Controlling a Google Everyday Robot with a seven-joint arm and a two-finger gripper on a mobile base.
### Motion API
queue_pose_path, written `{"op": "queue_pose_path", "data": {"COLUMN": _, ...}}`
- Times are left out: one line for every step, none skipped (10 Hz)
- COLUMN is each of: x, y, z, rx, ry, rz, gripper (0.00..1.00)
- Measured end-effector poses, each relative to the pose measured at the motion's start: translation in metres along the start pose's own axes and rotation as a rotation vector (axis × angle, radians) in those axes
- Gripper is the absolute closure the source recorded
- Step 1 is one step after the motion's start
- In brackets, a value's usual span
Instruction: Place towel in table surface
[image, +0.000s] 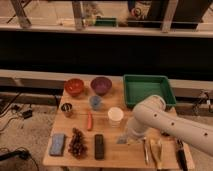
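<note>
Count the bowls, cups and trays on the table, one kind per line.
Bowls: 2, red bowl, purple bowl
Cups: 3, metal cup, blue cup, white cup
Trays: 1, green tray
Total: 6
Gripper: low, just right of white cup.

No readable text anywhere.
Nothing lettered shows on the green tray (148, 88), the bowls, the cup or the counter (107, 150).

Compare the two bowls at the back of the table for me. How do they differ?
The orange bowl sits further left, nearer the table edge; the purple bowl stands beside the green tray. They differ in colour. Both are upright, round and similar in size. The gripper is down at the front of the table, far from both.
</note>
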Motion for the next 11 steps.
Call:
{"op": "queue_pose_path", "data": {"x": 0.001, "y": 0.002, "z": 0.007, "rx": -0.005, "ry": 0.002, "rz": -0.005, "gripper": 1.00}}
{"op": "queue_pose_path", "data": {"x": 0.001, "y": 0.004, "z": 0.012, "rx": -0.006, "ry": 0.003, "rz": -0.010, "gripper": 1.00}}
{"op": "queue_pose_path", "data": {"x": 0.003, "y": 0.005, "z": 0.018, "rx": -0.006, "ry": 0.004, "rz": -0.017, "gripper": 1.00}}
{"op": "queue_pose_path", "data": {"x": 0.005, "y": 0.006, "z": 0.026, "rx": -0.007, "ry": 0.011, "rz": -0.025, "gripper": 1.00}}
{"op": "queue_pose_path", "data": {"x": 0.006, "y": 0.006, "z": 0.032, "rx": -0.010, "ry": 0.015, "rz": -0.029, "gripper": 1.00}}
{"op": "queue_pose_path", "data": {"x": 0.006, "y": 0.004, "z": 0.037, "rx": -0.012, "ry": 0.021, "rz": -0.035, "gripper": 1.00}}
{"op": "queue_pose_path", "data": {"x": 0.006, "y": 0.003, "z": 0.039, "rx": -0.014, "ry": 0.025, "rz": -0.036, "gripper": 1.00}}
{"op": "queue_pose_path", "data": {"x": 0.006, "y": 0.003, "z": 0.040, "rx": -0.016, "ry": 0.026, "rz": -0.038, "gripper": 1.00}}
{"op": "queue_pose_path", "data": {"x": 0.006, "y": 0.003, "z": 0.040, "rx": -0.016, "ry": 0.026, "rz": -0.037, "gripper": 0.98}}
{"op": "queue_pose_path", "data": {"x": 0.007, "y": 0.004, "z": 0.040, "rx": -0.016, "ry": 0.026, "rz": -0.035, "gripper": 0.89}}
{"op": "queue_pose_path", "data": {"x": 0.007, "y": 0.004, "z": 0.040, "rx": -0.016, "ry": 0.026, "rz": -0.035, "gripper": 0.81}}
